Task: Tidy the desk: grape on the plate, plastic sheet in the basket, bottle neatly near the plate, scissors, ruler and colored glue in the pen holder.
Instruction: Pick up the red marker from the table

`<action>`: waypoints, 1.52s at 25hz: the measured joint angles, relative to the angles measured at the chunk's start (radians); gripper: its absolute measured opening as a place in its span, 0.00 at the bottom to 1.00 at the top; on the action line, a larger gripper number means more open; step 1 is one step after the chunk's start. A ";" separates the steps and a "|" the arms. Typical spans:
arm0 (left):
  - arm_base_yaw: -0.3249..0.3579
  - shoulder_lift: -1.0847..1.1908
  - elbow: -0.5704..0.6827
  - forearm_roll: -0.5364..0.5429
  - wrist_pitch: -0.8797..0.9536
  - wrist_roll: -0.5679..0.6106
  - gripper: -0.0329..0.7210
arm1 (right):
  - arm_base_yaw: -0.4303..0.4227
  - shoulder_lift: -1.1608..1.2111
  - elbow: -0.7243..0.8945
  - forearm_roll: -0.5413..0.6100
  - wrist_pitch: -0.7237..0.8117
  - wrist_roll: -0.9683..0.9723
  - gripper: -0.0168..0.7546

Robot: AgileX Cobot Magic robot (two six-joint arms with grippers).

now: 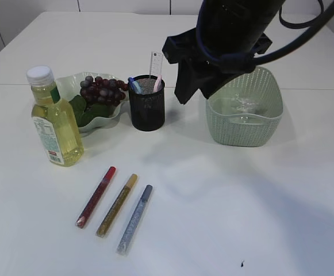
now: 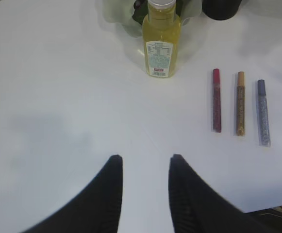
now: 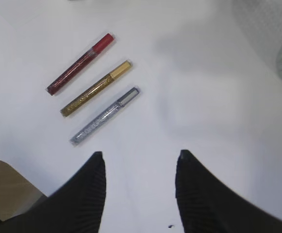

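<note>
Three glue pens lie side by side on the white table: red (image 1: 96, 196), gold (image 1: 116, 204) and silver (image 1: 135, 219). The black mesh pen holder (image 1: 146, 106) holds a clear ruler (image 1: 154, 64) and what look like scissor handles. Purple grapes (image 1: 102, 89) lie on the pale green plate (image 1: 110, 118). The yellow bottle (image 1: 54, 118) stands upright beside the plate. A clear plastic sheet (image 1: 240, 103) lies in the green basket (image 1: 244, 129). My right gripper (image 3: 141, 153) is open and empty, above the table near the silver pen (image 3: 105, 116). My left gripper (image 2: 145, 158) is open and empty, well short of the bottle (image 2: 162, 46).
The right arm's dark body (image 1: 230, 34) fills the top of the exterior view above the basket. The table's near edge shows in the left wrist view (image 2: 272, 206). A small dark speck (image 1: 242, 264) lies on the table front.
</note>
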State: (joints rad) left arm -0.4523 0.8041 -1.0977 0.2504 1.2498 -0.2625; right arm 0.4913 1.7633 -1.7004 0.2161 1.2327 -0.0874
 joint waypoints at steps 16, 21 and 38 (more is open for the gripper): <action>0.000 0.127 0.000 -0.204 -0.020 0.079 0.36 | -0.032 -0.193 0.285 -0.172 0.003 0.212 0.51; 0.000 0.247 -0.004 -0.215 -0.071 0.086 0.36 | -0.034 -0.315 0.488 -0.118 0.003 0.172 0.51; -0.126 0.730 -0.257 -0.259 -0.078 0.066 0.36 | -0.034 -0.426 0.693 0.068 -0.004 -0.083 0.51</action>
State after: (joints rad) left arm -0.5781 1.5337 -1.3542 -0.0082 1.1717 -0.1963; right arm 0.4573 1.3369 -1.0073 0.2839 1.2282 -0.1707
